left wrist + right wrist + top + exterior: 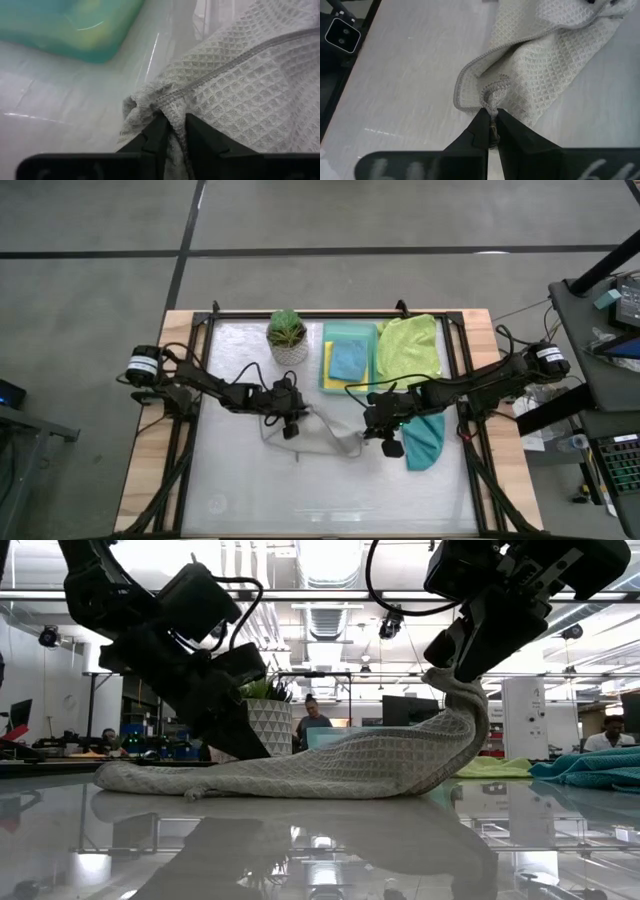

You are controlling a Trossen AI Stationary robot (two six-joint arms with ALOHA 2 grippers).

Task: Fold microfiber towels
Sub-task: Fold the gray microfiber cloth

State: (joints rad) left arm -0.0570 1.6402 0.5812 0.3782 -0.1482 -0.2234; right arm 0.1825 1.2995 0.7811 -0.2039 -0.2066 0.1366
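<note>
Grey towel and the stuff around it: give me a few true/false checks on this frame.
1. Both hands pinch the grey towel. True: the left hand and right hand each grip an edge.
2. The right hand's end of the towel is raised. True.
3. The teal towel lies in the tray. False: it lies on the table by the right hand; the tray holds the blue towel on a yellow one.
4. The lime towel sits left of the plant. False: it is right of the tray.
</note>
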